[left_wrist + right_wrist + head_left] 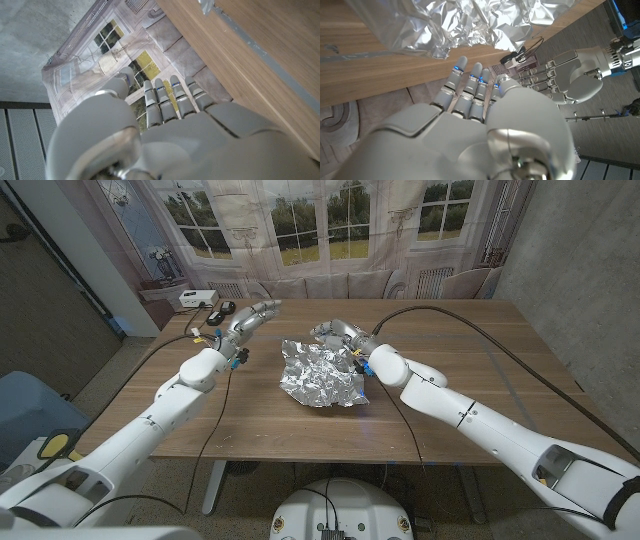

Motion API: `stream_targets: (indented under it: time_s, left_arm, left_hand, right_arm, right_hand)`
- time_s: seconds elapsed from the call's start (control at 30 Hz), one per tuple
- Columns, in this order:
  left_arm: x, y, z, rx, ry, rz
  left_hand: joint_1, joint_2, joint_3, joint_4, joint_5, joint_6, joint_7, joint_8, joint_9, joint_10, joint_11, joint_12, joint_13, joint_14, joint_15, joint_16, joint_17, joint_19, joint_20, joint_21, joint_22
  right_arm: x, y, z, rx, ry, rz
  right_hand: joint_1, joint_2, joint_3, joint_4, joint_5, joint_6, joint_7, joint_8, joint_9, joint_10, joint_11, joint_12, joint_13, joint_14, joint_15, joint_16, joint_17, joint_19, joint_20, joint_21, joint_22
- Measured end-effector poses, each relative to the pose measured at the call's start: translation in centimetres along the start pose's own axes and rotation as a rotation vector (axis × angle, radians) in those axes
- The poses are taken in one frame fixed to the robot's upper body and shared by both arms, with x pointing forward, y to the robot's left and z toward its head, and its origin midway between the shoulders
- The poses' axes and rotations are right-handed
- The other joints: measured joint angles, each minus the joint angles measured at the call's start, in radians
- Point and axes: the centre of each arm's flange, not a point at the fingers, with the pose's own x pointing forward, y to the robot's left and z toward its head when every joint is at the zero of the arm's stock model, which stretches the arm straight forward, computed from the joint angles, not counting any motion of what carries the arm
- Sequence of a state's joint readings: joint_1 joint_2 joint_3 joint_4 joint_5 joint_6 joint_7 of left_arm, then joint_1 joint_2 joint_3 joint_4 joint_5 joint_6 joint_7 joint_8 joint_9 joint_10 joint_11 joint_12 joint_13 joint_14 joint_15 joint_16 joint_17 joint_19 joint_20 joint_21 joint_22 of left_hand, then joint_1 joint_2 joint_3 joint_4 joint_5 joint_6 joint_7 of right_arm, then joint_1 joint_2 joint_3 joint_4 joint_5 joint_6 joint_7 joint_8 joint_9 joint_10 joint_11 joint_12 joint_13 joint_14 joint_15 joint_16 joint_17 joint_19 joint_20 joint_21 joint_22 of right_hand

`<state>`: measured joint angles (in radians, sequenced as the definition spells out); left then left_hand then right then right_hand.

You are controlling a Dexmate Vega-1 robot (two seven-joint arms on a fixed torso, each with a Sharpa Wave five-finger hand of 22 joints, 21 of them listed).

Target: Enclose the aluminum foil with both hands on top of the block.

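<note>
The crumpled foil (322, 373) sat near the middle of the table (450, 395). The left hand (250, 318) hovered to the left of the foil, fingers apart and empty. The right hand (335, 333) was by the foil's far side, fingers extended, holding nothing.

Both arms are clad in smooth white shells, rounded at each segment, with grey bands at the joints. The left hand (243, 323) and right hand (337, 334) are pale silver-grey, their fingers (470, 85) built of short ribbed segments; small blue lights glow near the right hand's fingertips. Blue fittings and yellow tags sit at each wrist. Black cables trail from both forearms. A yellow-and-black object shows behind the left arm.
</note>
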<state>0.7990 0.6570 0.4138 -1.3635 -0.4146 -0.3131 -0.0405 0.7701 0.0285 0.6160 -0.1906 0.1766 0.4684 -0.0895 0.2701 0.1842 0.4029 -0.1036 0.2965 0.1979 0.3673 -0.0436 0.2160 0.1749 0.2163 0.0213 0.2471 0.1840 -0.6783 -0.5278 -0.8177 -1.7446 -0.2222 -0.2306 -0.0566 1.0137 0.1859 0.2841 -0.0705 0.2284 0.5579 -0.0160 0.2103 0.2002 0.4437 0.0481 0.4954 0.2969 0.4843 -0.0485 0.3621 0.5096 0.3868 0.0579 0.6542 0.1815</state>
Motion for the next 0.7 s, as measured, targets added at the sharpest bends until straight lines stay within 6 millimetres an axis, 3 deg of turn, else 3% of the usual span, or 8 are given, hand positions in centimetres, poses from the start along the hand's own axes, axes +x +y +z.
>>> stream_targets:
  time_s: [0.23,0.5,0.63,0.7]
  left_arm:
    - [0.2,-1.0,1.2,0.050,-0.009,-0.081]
    - [0.4,-2.0,2.4,0.095,-0.015,-0.181]
    - [0.5,-2.6,2.7,0.111,-0.013,-0.238]
    - [0.4,-2.7,2.6,0.111,-0.010,-0.249]
  left_hand:
    - [0.055,-0.025,-0.018,0.001,0.000,0.023,-0.008,-0.001,0.000,0.015,-0.007,0.007,0.000,0.010,0.001,0.000,-0.003,0.018,-0.007,0.001,0.000]
    - [0.097,-0.057,-0.079,0.019,0.000,-0.061,-0.005,-0.055,0.000,-0.040,-0.006,-0.039,0.000,-0.021,0.002,-0.020,0.000,0.017,-0.007,-0.007,0.000]
    - [0.109,-0.070,-0.115,0.028,0.000,-0.134,0.003,-0.084,0.000,-0.102,0.004,-0.073,0.000,-0.060,0.002,-0.031,0.000,0.014,-0.011,-0.007,0.000]
    - [0.109,-0.070,-0.129,0.029,0.004,-0.171,0.004,-0.093,0.000,-0.128,0.009,-0.086,0.000,-0.079,0.003,-0.036,-0.002,0.017,-0.008,-0.015,0.000]
  right_arm:
    - [-1.6,0.9,-0.2,0.019,0.021,-0.025]
    - [-2.8,1.4,-0.4,0.029,0.046,-0.033]
    - [-3.3,1.8,-0.5,0.037,0.059,-0.026]
    - [-3.4,1.9,-0.4,0.038,0.057,-0.026]
  right_hand:
    - [-0.009,-0.018,0.004,0.000,-0.008,0.003,0.003,0.000,0.000,0.005,0.005,-0.008,-0.008,0.011,0.000,-0.012,-0.013,0.003,-0.003,0.000,0.000]
    - [-0.054,-0.063,-0.008,0.012,-0.023,-0.034,0.014,-0.007,0.000,-0.018,0.012,-0.040,-0.019,-0.011,0.005,-0.042,-0.032,-0.002,0.002,-0.004,-0.005]
    - [-0.080,-0.041,-0.010,0.014,-0.023,-0.043,0.015,-0.015,0.000,-0.038,0.008,-0.057,-0.025,-0.036,0.012,-0.053,-0.037,-0.019,0.009,-0.012,-0.005]
    - [-0.095,-0.027,-0.006,0.026,-0.028,-0.050,0.013,-0.015,0.002,-0.043,0.009,-0.066,-0.028,-0.047,0.014,-0.058,-0.037,-0.032,0.010,-0.020,-0.005]
